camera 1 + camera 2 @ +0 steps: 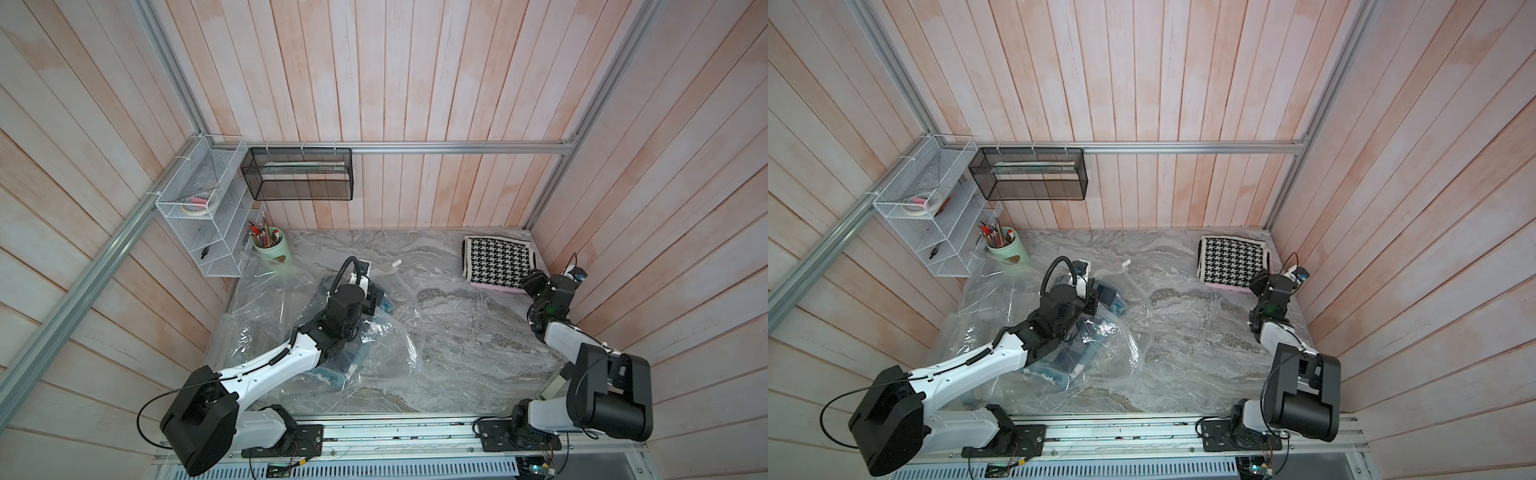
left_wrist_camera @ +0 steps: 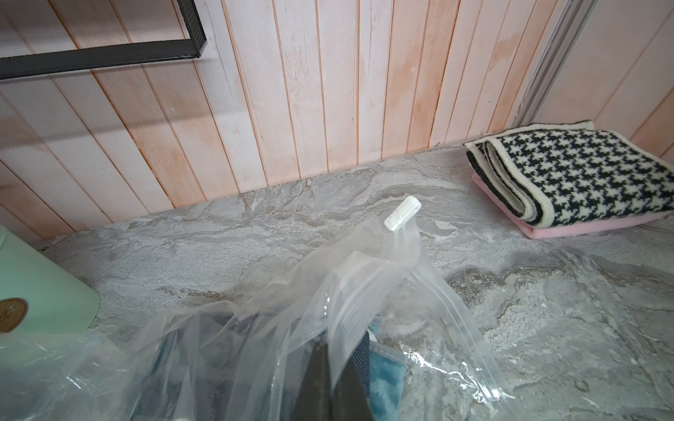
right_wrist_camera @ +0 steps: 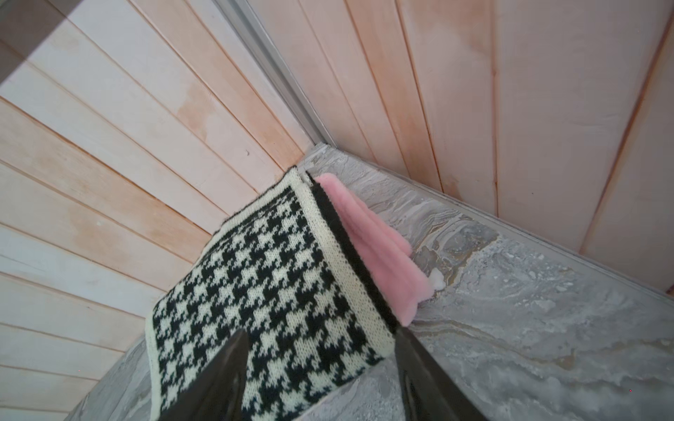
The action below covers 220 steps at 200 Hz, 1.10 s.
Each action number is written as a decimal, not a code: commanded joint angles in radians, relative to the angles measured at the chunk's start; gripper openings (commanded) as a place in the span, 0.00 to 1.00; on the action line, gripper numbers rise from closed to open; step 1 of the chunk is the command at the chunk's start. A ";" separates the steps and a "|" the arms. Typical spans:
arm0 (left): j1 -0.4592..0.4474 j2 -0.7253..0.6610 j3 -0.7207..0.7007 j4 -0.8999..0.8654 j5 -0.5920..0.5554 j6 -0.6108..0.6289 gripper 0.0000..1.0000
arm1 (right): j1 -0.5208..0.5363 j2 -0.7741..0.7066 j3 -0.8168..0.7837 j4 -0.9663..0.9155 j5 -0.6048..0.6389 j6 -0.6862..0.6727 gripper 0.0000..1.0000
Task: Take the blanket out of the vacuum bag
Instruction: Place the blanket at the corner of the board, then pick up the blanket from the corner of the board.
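On the left of the table [image 1: 457, 353], the left gripper [image 2: 330, 359] was clamped on a fold of the vacuum bag [image 1: 266, 316] below its zip slider [image 2: 402, 213], with a teal blanket [image 2: 386, 379] inside. A pull from there could have dragged the slippery bag along rather than freeing the cloth, or knocked the mint pencil cup [image 1: 272, 249] just beside its far edge. In the far right corner, the right gripper [image 3: 321, 331] hung with jaws apart over the houndstooth blanket [image 3: 262, 291] folded on a pink blanket [image 3: 368, 248], well apart from the bag and unable to pin it.
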 commanded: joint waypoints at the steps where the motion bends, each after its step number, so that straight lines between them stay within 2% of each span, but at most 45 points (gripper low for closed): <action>1: 0.005 -0.018 -0.028 0.036 0.017 0.004 0.00 | 0.033 0.056 0.024 -0.014 -0.165 0.033 0.65; 23: 0.005 -0.017 -0.030 0.040 0.021 0.004 0.00 | 0.070 0.130 -0.017 0.137 -0.257 0.137 0.65; 68: 0.005 -0.054 -0.049 0.033 0.000 0.009 0.00 | 0.143 0.255 -0.008 0.274 -0.282 0.265 0.64; 125: 0.005 -0.073 -0.066 0.028 -0.013 0.012 0.00 | 0.144 0.313 0.012 0.243 -0.227 0.322 0.64; 170: 0.005 -0.070 -0.065 0.031 -0.008 0.008 0.00 | 0.144 0.329 -0.041 0.306 -0.250 0.400 0.64; 220: 0.005 -0.069 -0.071 0.028 -0.008 0.005 0.00 | 0.129 0.356 -0.041 0.337 -0.252 0.415 0.64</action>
